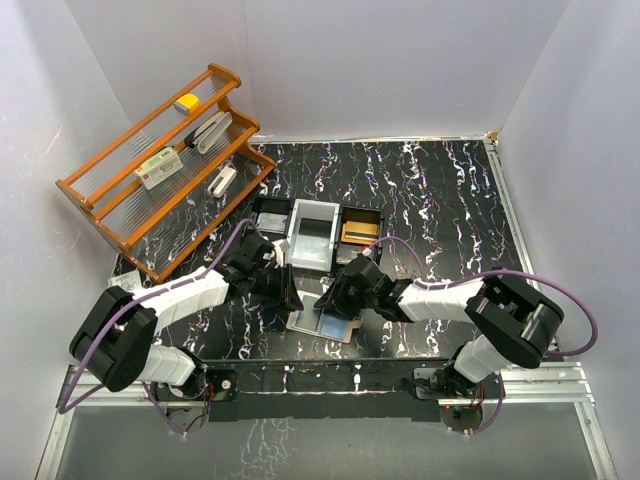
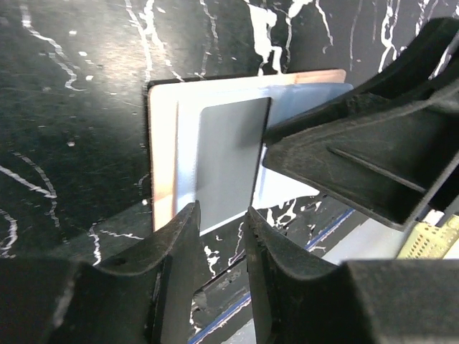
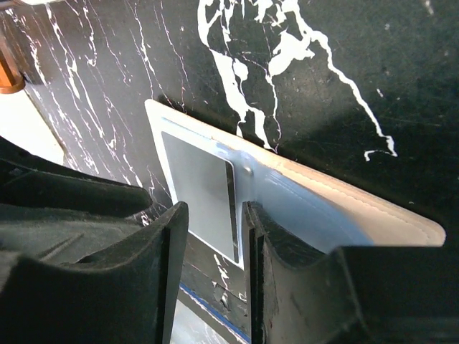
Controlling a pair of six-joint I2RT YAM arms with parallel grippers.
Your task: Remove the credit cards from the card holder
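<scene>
The beige card holder [image 1: 305, 322] lies open and flat near the table's front edge, between the two arms. A blue-grey credit card [image 2: 226, 161] lies flat inside its inner slot, also visible in the right wrist view as a grey card [image 3: 197, 183]. My left gripper [image 2: 222, 211] hovers open over the card's near edge, nothing pinched between its fingers. My right gripper [image 3: 215, 209] is open too, straddling the card's edge, one finger [image 3: 252, 222] against the holder's pocket panel [image 3: 308, 208]. Orange-brown cards [image 1: 360, 232] lie in the tray's right compartment.
A black-and-grey three-compartment tray [image 1: 297, 235] stands just behind the grippers. An orange wooden rack [image 1: 100, 200] with small boxes leans at the back left. White walls enclose the black marbled table [image 1: 440, 200].
</scene>
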